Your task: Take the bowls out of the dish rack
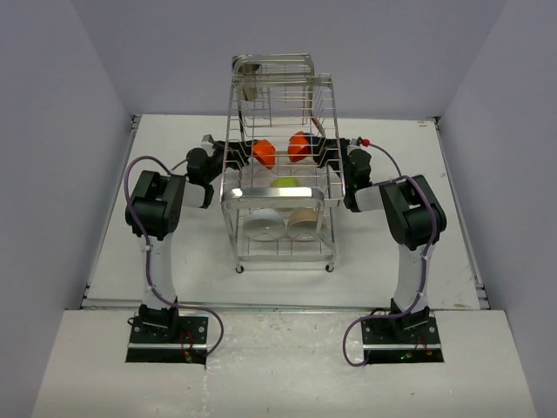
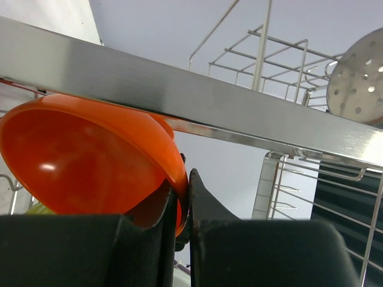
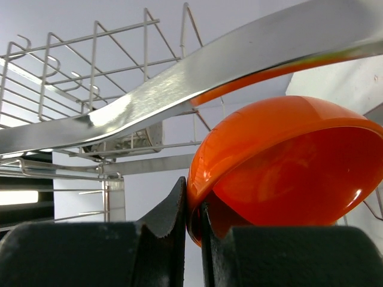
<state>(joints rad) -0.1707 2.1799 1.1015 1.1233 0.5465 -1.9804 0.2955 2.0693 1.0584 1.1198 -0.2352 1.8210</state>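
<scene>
The chrome wire dish rack [image 1: 277, 198] stands mid-table between my arms. Inside its middle tier, my left gripper [image 1: 246, 151] is shut on the rim of an orange bowl [image 1: 264, 153], seen close in the left wrist view as the orange bowl [image 2: 84, 161] under a rack rail [image 2: 197, 98], pinched at the left gripper [image 2: 187, 197]. My right gripper [image 1: 318, 150] is shut on the rim of the other orange bowl [image 1: 298, 146]; the right wrist view shows this bowl [image 3: 281, 161] pinched at the right gripper [image 3: 194, 206]. A lime-green bowl [image 1: 285, 184], a white bowl [image 1: 264, 226] and a beige bowl [image 1: 304, 223] sit lower.
A perforated metal cup [image 1: 250, 83] hangs at the rack's top, also seen as the cup [image 2: 362, 78] in the left wrist view. Rack wires and flat rails [image 3: 179, 89] run close above both held bowls. Grey walls enclose the white table [image 1: 113, 252] on three sides.
</scene>
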